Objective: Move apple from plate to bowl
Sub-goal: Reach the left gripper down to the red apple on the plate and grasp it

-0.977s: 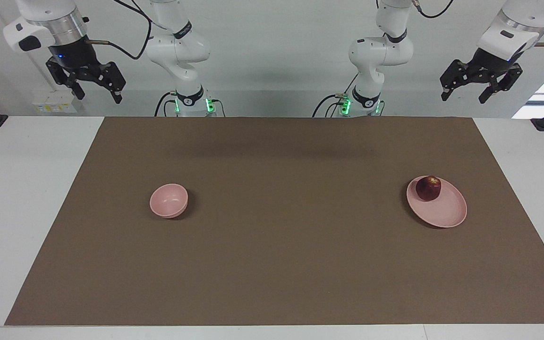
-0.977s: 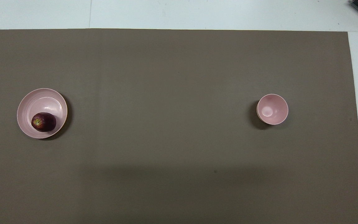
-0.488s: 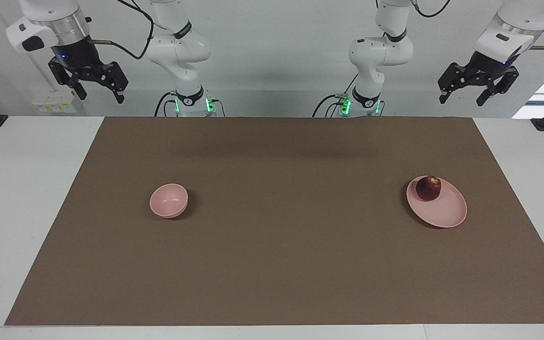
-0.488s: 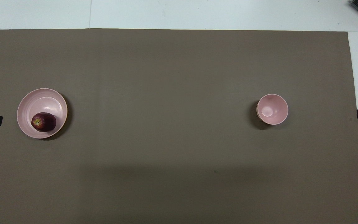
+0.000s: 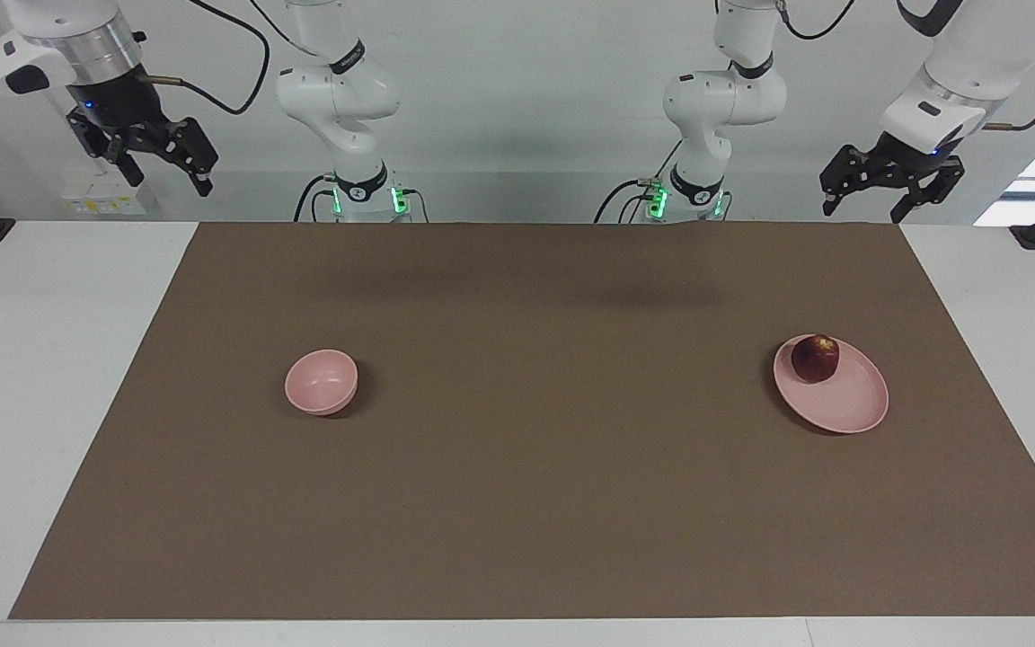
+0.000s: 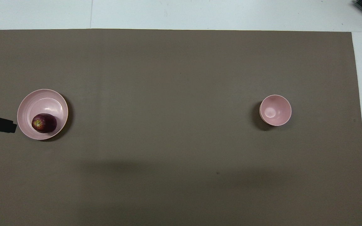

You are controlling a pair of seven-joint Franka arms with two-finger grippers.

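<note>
The dark red apple lies on the pale pink plate, on the part nearer to the robots, toward the left arm's end of the brown mat. It shows the same in the overhead view: apple, plate. The small pink bowl stands empty toward the right arm's end. My left gripper is open and empty, high over the left arm's end of the mat. One of its fingers shows beside the plate. My right gripper is open and empty, high over the white table.
The brown mat covers most of the white table. Both arm bases stand at the robots' edge. Only the plate and the bowl stand on the mat.
The left gripper has come lower and moved toward the plate. The right gripper has hardly moved. Apple, plate and bowl have not moved.
</note>
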